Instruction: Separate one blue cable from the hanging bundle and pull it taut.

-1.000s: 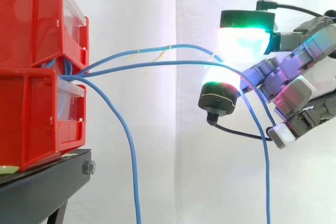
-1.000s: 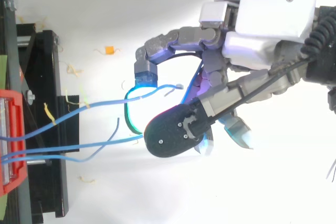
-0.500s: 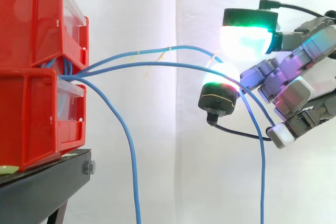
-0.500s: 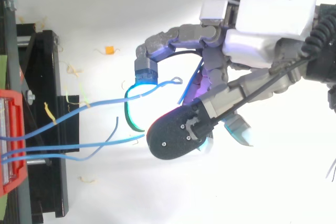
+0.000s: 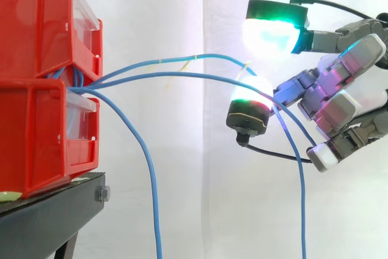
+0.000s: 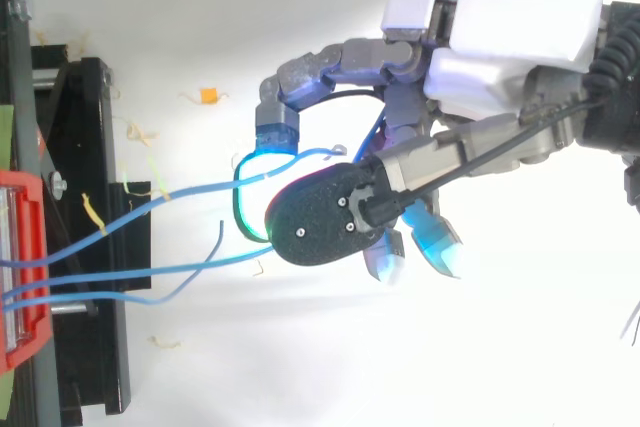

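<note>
From the side, you have two red bins [image 5: 36, 59] stacked on a black stand [image 5: 48, 216] at the left, with a white curtain [image 5: 182, 4] behind everything. Three blue cables [image 5: 85, 86] fan out from the gap between the bins. The upper cable [image 5: 182, 59] arcs right, into the hand [image 5: 345, 101]. The lower cable [image 5: 182, 75] arcs just beneath it, crosses the hand and ends at its lowest finger. The third cable [image 5: 153, 174] falls away early, near the stand. The hand hangs well apart from the bins, level with their seam. There is open air between it and the bins, and more below it. You cannot tell from here whether it is clamping a cable.

From above, the stand [image 6: 90, 147] and one red bin [image 6: 20, 197] sit at the left edge. The rest is white surface [image 6: 300, 367], littered with pale shreds and one orange scrap [image 6: 208, 96]. Three blue cables [image 6: 100, 230] leave the bin. Two run to the hand [image 6: 500, 37], and one bends off short of it. You have free room on both sides of the hand.
</note>
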